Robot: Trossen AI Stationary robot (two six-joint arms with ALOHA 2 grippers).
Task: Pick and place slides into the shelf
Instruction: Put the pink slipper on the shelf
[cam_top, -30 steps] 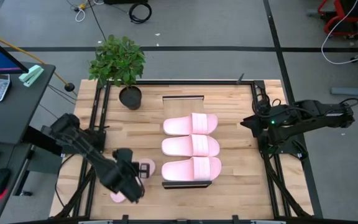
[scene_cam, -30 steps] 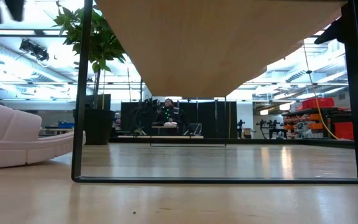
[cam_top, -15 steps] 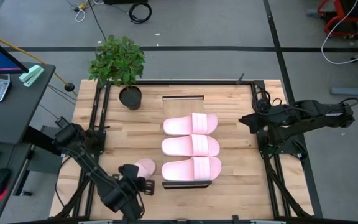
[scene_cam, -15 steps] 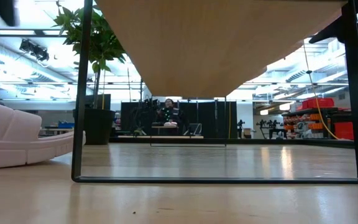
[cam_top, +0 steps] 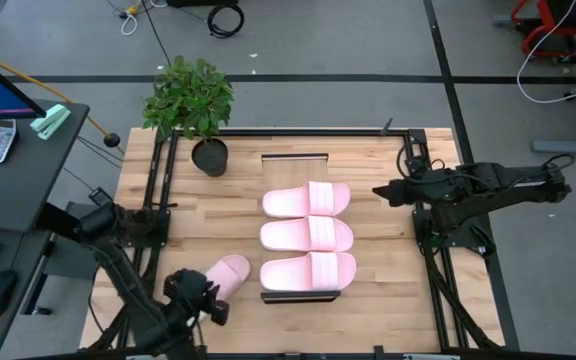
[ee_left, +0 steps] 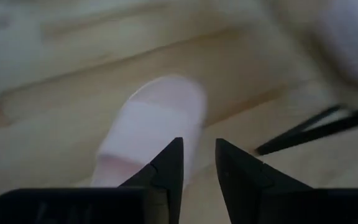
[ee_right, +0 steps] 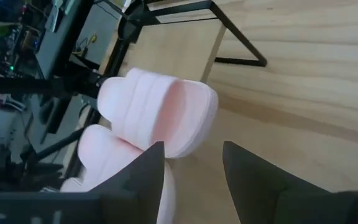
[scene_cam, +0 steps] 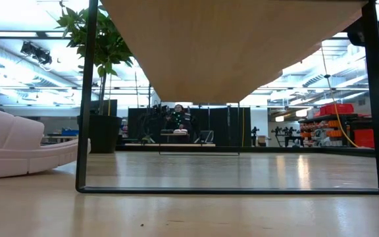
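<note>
1. Slides: three (cam_top: 308, 236) sit side by side on the shelf (cam_top: 295, 157); the fourth slide (cam_top: 223, 274) lies beside it on the tabletop (cam_top: 368, 310).
2. Your left gripper (cam_top: 203, 303) has pulled back from that slide, jaws narrowly apart and empty.
3. Your right gripper (cam_top: 380, 190), jaws parted and empty, has edged toward the shelf.

Three pink slides (cam_top: 307, 236) lie side by side on the shelf (cam_top: 295, 160); a fourth (cam_top: 220, 274) apparently on the table.

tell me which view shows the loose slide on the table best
The high view: the slide lies beside the shelf, partly hidden by the left gripper. The left wrist view shows it blurred, the low view only its side.
</note>
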